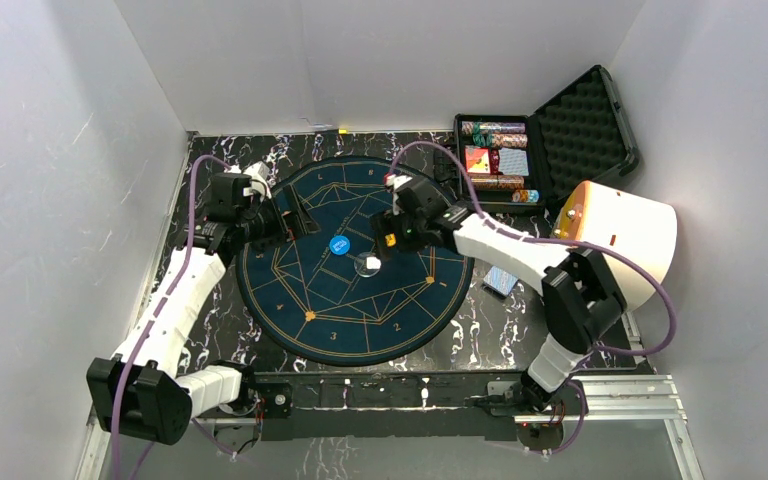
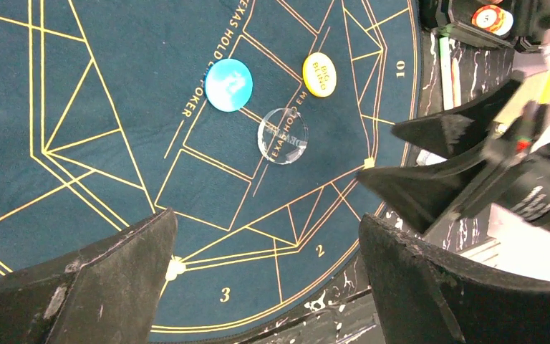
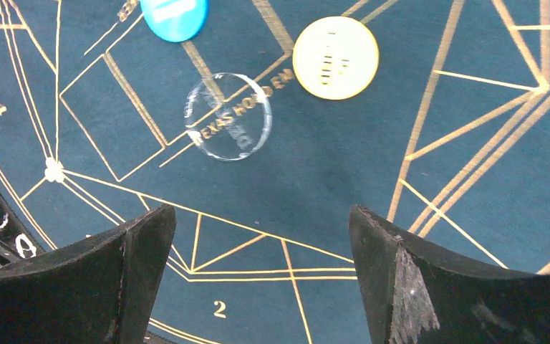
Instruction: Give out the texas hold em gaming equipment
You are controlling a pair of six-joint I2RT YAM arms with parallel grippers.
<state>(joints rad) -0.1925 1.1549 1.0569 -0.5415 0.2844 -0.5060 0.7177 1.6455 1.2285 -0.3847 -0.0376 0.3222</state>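
The blue disc, clear disc and yellow disc lay in the middle of the mat. The right tool hung over them and the left tool nearby, both apart and empty. The next step probably called for fetching chips from the case.

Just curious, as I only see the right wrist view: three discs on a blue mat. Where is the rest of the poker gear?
Observer: An open black case sits past the mat's far right edge, rows of chips inside.
Operator: Any cards out?
Observer: Blue-backed cards lie on the marble tabletop, just right of the mat.
Operator: And the other arm?
Observer: The left arm's fingers stand wide apart, empty, near the mat's left edge.
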